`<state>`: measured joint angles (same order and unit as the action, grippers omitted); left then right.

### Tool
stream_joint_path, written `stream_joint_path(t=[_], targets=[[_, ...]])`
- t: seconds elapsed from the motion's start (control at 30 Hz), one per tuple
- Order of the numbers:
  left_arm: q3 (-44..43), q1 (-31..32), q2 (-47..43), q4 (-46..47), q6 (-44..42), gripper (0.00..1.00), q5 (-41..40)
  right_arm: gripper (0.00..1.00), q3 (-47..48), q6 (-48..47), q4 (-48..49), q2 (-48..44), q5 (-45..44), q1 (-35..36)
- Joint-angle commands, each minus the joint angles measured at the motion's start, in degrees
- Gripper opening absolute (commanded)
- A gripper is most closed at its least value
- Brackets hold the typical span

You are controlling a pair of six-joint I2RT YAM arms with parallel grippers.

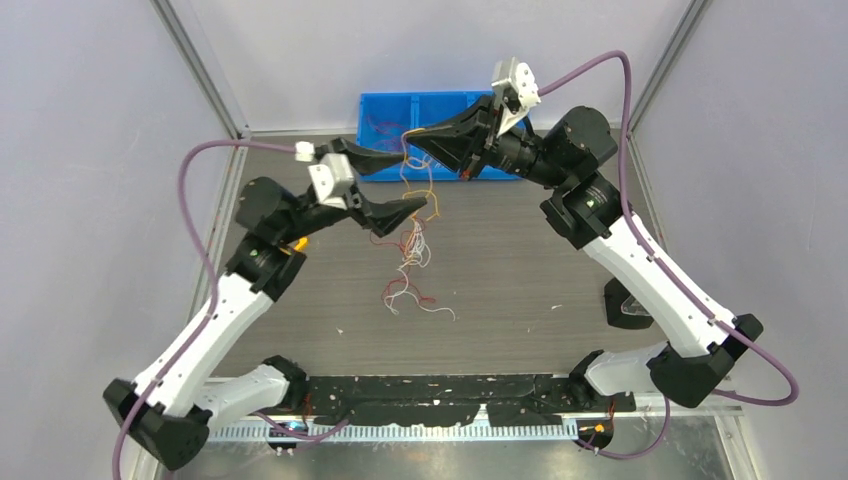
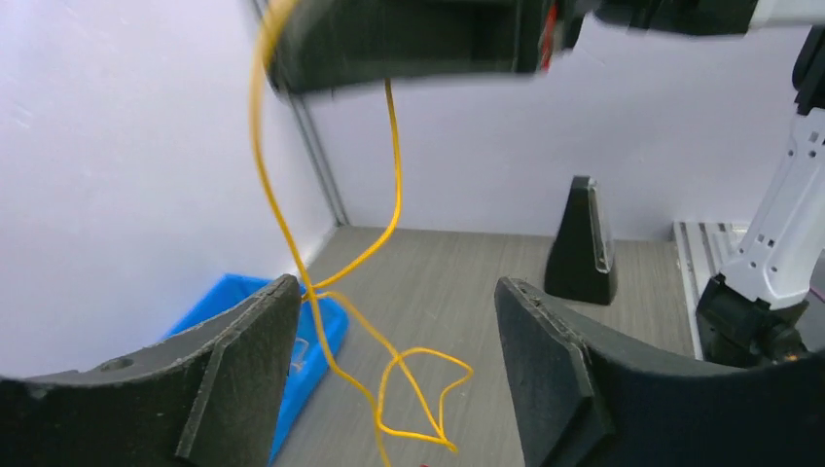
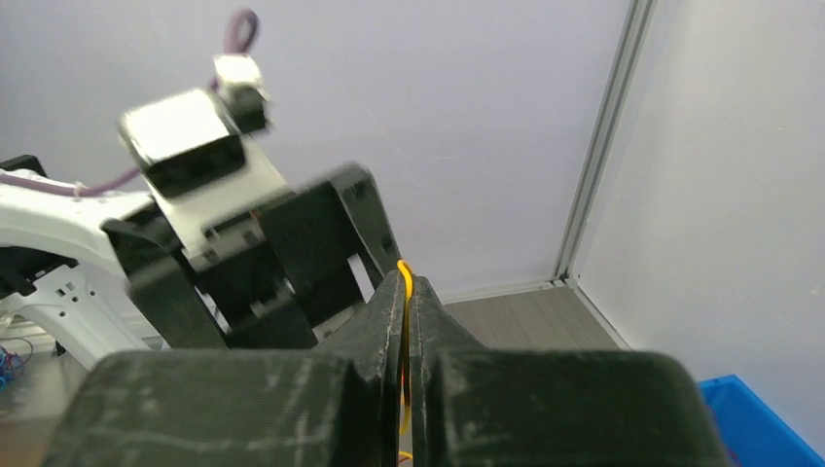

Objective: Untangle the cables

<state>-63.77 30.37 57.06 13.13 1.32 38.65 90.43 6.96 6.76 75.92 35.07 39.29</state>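
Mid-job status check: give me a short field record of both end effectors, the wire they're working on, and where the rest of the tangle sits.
left end effector: open, fingers either side of the hanging wire, not gripping
right end effector: shut on yellow-orange wire, held up off the table
cables: loose red, white and orange tangle, lower part on the table, strands rising to the end effectors
blue bin: far edge, behind the right end effector
untangled: not yet

A blue compartmented bin (image 1: 390, 110) sits on the grey worktop (image 1: 520, 260) just behind the right pincer (image 1: 409, 133); a black wedge-shaped stand (image 1: 625, 305) stands well apart from it.
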Motion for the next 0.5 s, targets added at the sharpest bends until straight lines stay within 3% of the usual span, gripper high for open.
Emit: stream_joint_path(t=[0.0,0.13,0.2,0.27,0.47], targets=[[7.4,1.6,6.6,7.2,2.6,0.63,-2.6,0.05,3.3,3.5,5.8,0.1,-0.7,0.5],[18.5,-0.8,10.5,9.1,0.6,0.25,-5.6,0.05,8.2,4.7,6.2,-0.2,-3.2,0.3],[21.9,-1.9,11.6,5.9,-0.9,0.13,-4.1,0.05,11.0,5.2,6.1,0.0,-4.5,-0.5],[25.4,-2.4,11.2,3.1,-3.4,0.13,-3.2,0.05,14.2,6.2,6.4,0.5,-6.1,-1.7],[30.1,-3.0,8.0,-1.2,-2.5,0.39,-3.8,0.05,21.4,9.8,7.1,3.2,-7.4,-6.1]])
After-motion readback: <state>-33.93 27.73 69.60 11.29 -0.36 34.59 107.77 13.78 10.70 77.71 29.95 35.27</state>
